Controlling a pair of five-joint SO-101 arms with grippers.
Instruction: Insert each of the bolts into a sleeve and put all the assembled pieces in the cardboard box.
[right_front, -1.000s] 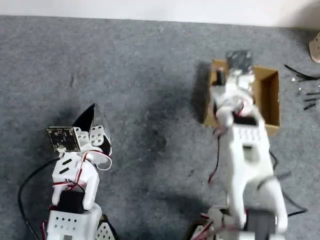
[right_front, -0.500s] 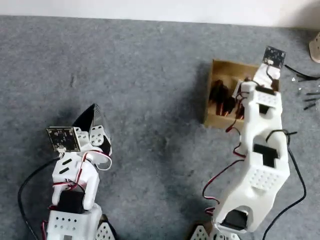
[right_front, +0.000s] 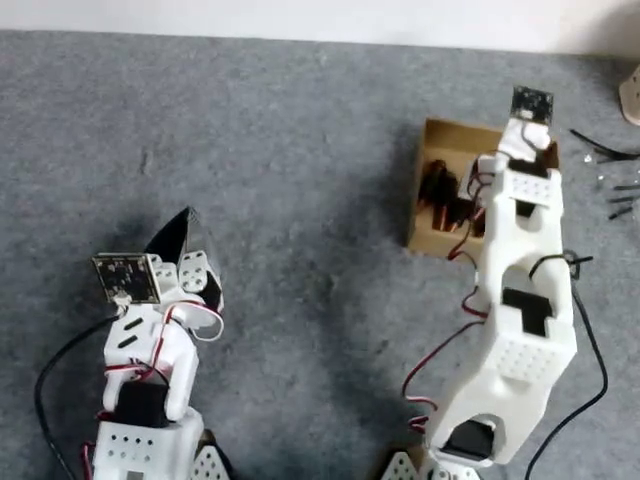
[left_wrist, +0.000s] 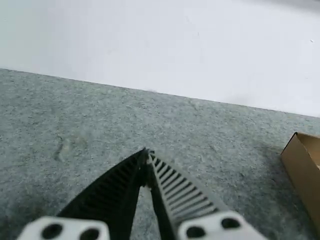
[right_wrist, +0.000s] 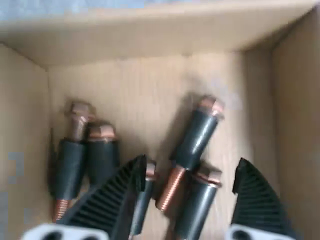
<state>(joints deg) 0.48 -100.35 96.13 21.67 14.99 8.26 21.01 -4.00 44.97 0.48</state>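
Shifted rightward, right fingers (right_wrist: 254, 196) straddle sleeved bolts (right_wrist: 196, 134) below

My table (right_front: 300, 150), covered in coarse grey carpet, carries the cardboard box (right_front: 428, 240) at the far right. Thin black strips (right_front: 605, 153) lie scattered just right of it.

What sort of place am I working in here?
Probably a hobby or lab bench: a grey felt-like mat as the work surface, a plain white wall behind, loose wires beside the cardboard box.
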